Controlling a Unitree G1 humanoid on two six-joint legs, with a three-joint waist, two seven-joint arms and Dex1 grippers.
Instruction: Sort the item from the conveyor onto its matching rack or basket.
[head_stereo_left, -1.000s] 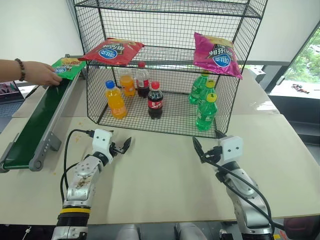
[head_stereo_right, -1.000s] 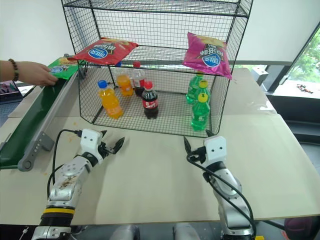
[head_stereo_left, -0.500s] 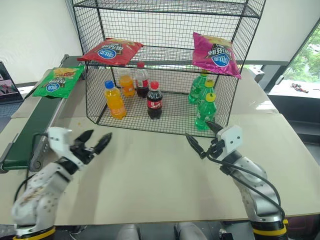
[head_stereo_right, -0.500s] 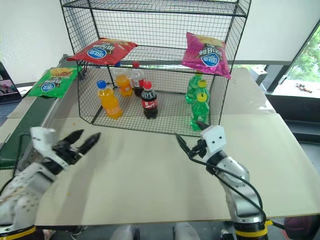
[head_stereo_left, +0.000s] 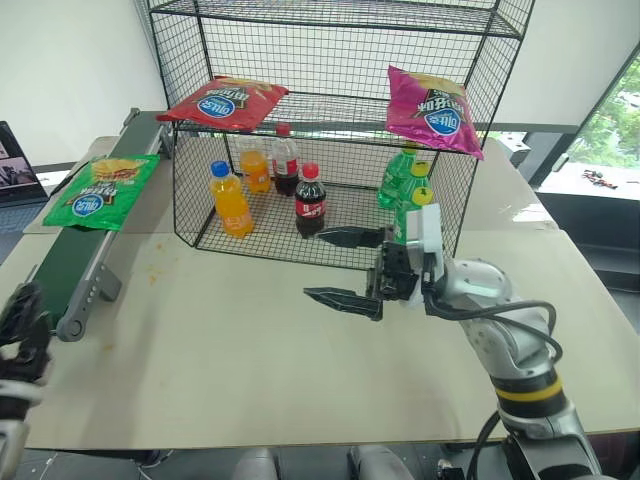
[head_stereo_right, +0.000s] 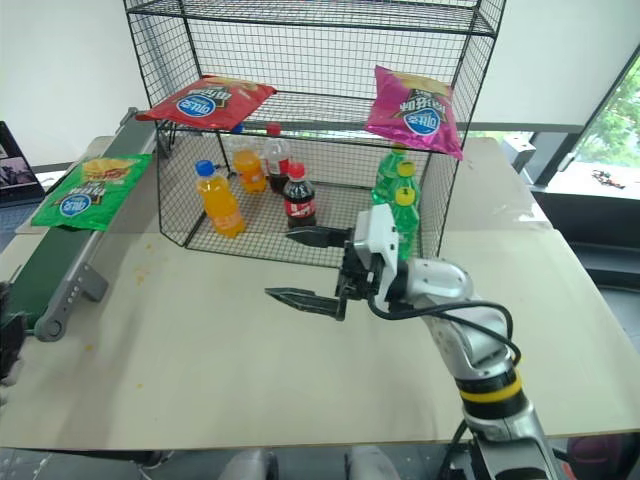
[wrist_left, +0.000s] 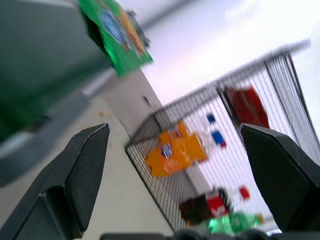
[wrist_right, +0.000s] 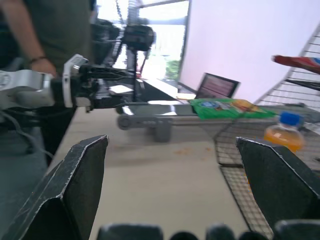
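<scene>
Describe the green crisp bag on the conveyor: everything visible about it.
The green crisp bag is shiny, with a blue oval logo and a yellow crisps picture at its far end. It lies flat and sealed, face up on the dark green conveyor, overhanging the belt's edges. Nothing else touches it; the black wire rack stands to its right.

The left gripper (head_stereo_left: 25, 325) is cut off by the picture's edge; the rack's (wrist_left: 280, 85) bottles are sharp.
</scene>
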